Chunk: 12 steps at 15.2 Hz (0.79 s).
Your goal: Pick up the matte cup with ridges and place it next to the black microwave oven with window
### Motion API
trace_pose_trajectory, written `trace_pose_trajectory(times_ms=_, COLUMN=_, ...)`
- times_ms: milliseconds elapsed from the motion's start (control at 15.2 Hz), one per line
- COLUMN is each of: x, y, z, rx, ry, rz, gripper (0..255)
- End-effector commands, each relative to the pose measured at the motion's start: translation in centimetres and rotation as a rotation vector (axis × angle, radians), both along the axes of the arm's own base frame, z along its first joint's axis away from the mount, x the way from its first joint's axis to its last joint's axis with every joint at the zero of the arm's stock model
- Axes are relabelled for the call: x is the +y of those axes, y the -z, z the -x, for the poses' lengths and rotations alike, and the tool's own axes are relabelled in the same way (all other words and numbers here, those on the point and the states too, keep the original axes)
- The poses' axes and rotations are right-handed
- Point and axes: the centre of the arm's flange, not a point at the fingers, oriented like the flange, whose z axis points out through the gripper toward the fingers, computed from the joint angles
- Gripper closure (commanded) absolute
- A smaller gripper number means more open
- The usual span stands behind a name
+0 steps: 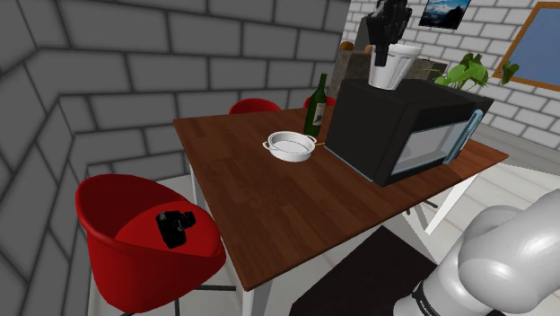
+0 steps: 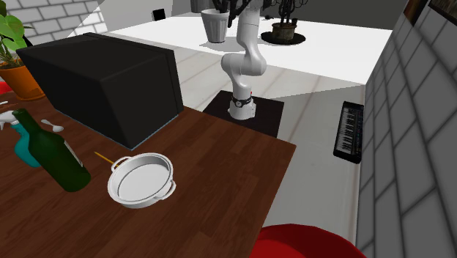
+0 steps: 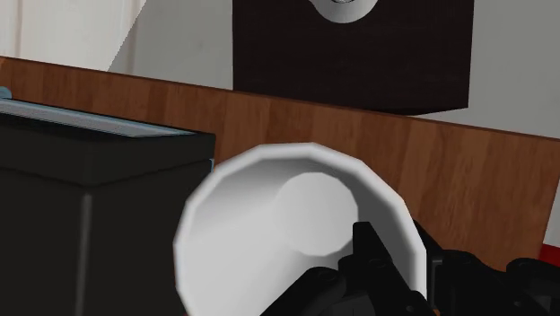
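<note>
Matt white cup [image 3: 260, 215], matt black microwave [image 1: 377, 117], smooth wooden table [image 1: 269, 197], glossy green bottle [image 2: 55, 157].

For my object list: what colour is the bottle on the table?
The bottle is dark green, clearest in the second exterior view.

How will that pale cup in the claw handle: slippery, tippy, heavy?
The cup looks stiff and probably light: the claw holds it by one thin wall. Pinched only at the rim, it might swing or slip. Its base is narrower than its mouth, so it could tip if set down carelessly.
</note>
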Motion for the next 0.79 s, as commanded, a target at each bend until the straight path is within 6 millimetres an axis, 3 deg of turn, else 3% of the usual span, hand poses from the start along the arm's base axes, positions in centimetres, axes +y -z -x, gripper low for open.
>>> trace_pose_trajectory(times_ms=0, x=-2.6, y=-0.2, z=0.8, rx=0.0, ry=-0.002, rz=-0.001, gripper=255)
trace_pose_trajectory(times_ms=726, x=-16.1, y=-0.2, z=6.1, rx=0.0, ry=-0.002, rz=-0.001, gripper=255)
